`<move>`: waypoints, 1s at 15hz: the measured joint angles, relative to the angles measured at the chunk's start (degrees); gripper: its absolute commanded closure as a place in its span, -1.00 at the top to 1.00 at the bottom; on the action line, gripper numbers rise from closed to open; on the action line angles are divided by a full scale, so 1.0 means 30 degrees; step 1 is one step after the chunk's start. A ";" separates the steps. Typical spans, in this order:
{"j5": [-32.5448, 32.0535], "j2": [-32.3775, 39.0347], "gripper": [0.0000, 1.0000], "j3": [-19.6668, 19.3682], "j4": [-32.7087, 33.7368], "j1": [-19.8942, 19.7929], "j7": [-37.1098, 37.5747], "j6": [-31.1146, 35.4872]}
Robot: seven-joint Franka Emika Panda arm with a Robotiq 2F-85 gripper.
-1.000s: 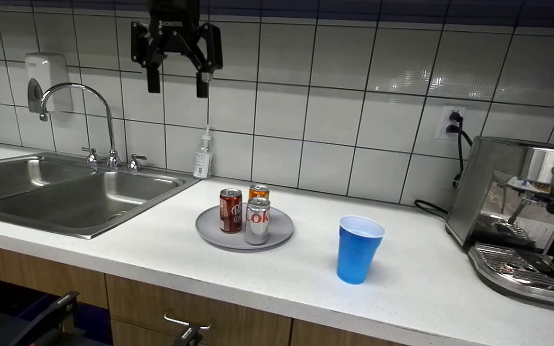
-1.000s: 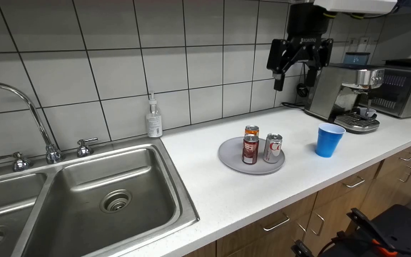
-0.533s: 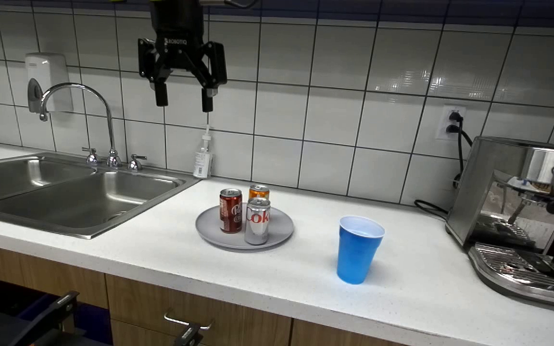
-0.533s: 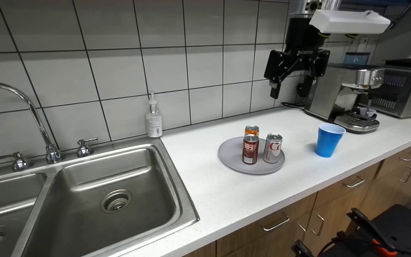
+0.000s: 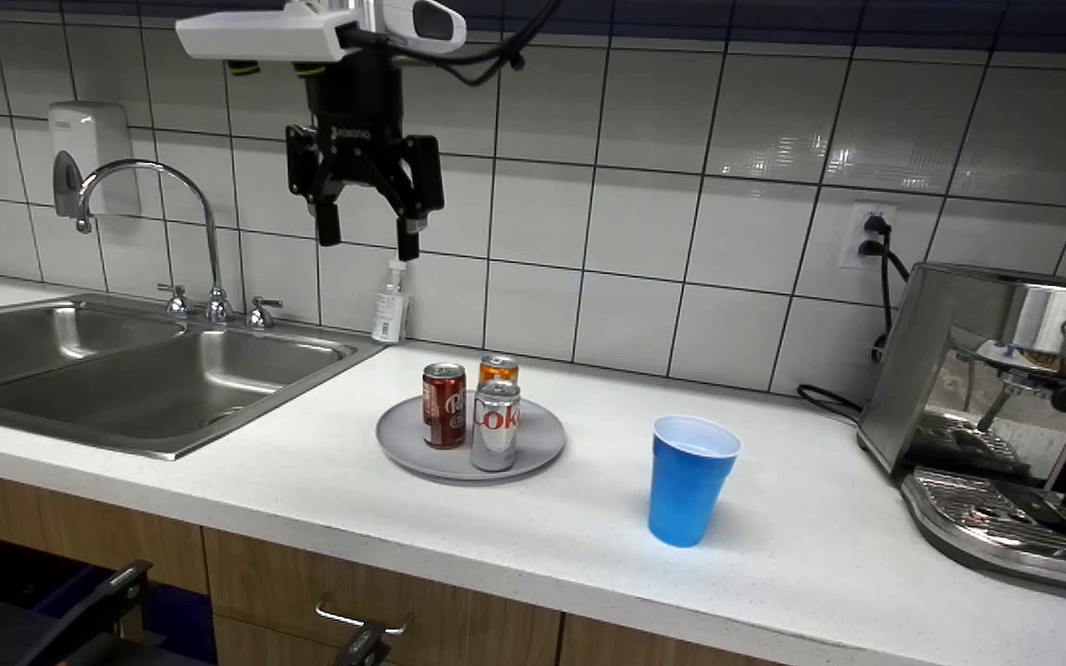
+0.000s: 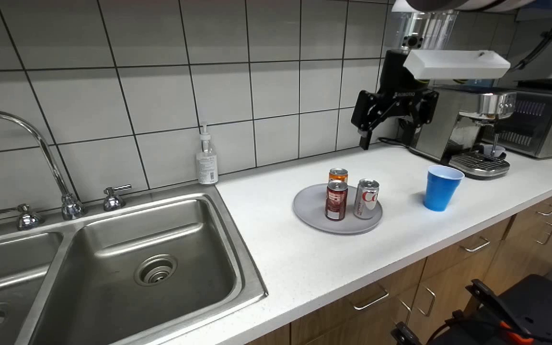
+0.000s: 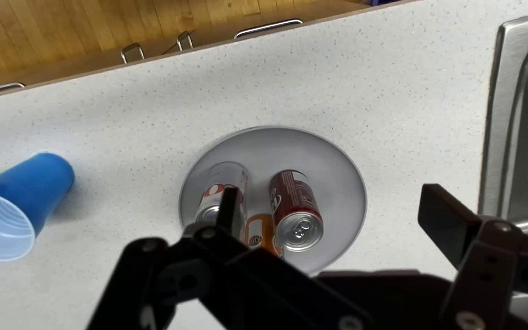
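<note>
In both exterior views my gripper (image 5: 367, 238) hangs in the air, fingers pointing down, wide apart with nothing between them. Lower down, a round grey plate (image 5: 399, 444) lies on the counter and bears three upright cans. A dark red Dr Pepper can (image 6: 336, 201), a silver Diet Coke can (image 6: 366, 199) and an orange can (image 6: 338, 175) stand close together on it. In the wrist view the left finger covers part of the silver can (image 7: 227, 176), and the orange can (image 7: 260, 231) is partly hidden by the gripper. The red can (image 7: 294, 197) shows between the fingers, well below them.
A blue cup (image 5: 688, 490) stands on the counter beside the plate. A steel espresso machine (image 5: 986, 398) stands farther along, and a double sink (image 6: 161, 239) with a curved faucet (image 6: 41, 148) lies on the opposite side. A pump bottle (image 6: 207, 163) stands against the tiled wall.
The gripper has come down steadily, shifting slightly sideways, with its fingers apart throughout. More of the arm shows above it. The cans, plate and cup have not moved.
</note>
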 measured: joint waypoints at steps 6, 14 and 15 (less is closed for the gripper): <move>-0.0072 0.1782 1.00 0.0136 -0.0222 -0.0106 0.1198 0.1964; -0.1477 0.4704 1.00 0.0903 -0.0139 -0.0683 0.3949 0.4763; -0.1798 0.5113 1.00 0.0985 -0.0082 -0.0787 0.4360 0.5074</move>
